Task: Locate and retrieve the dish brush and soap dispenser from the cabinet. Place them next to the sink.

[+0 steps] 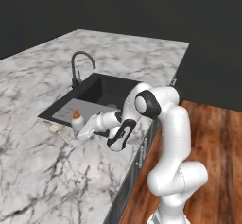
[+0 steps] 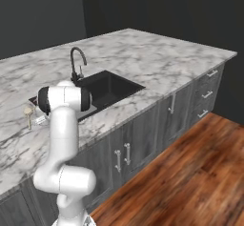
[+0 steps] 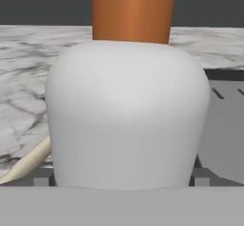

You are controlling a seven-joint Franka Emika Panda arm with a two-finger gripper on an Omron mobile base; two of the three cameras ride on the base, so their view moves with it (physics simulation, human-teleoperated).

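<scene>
With our gripper (image 1: 84,134) spread wide around the standing soap dispenser (image 1: 77,122), the dish brush (image 1: 57,131) just beyond, both items sit beside the sink (image 1: 101,94), task seemingly near-complete.

White marble counter (image 1: 42,171) (black sink (image 1: 101,91) recessed), soap dispenser (image 1: 77,121) upright, dish brush (image 1: 57,132) lying beside it

The soap dispenser (image 3: 127,120) hides most of the dish brush (image 3: 28,164) in the hand view, its head unseen. At 9 o'clock in the right base view, the arm covers the dispenser.
</scene>
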